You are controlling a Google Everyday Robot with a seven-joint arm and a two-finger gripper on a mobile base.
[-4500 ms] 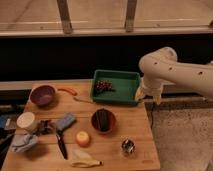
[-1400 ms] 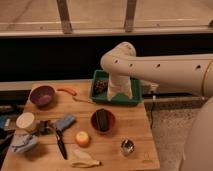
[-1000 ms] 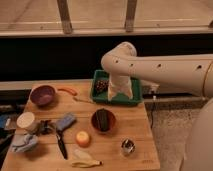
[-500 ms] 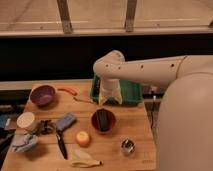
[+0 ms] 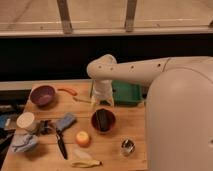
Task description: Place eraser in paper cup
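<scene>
Here the gripper (image 5: 102, 104) hangs at the 12 o'clock rim of the red-orange bowl (image 5: 93, 120); whether it is open or closed I cannot tell. The eraser (image 5: 103, 120) lies inside that bowl. The paper cup (image 5: 26, 120) stands well apart at 9 o'clock, near the tabletop (image 5: 137, 127) left edge, with a blue-grey block (image 5: 65, 121) between.

Robot test area, likely: wooden table (image 5: 141, 127), railing (image 5: 64, 17) behind; gripper (image 5: 102, 102) above red-orange bowl (image 5: 94, 120)
</scene>
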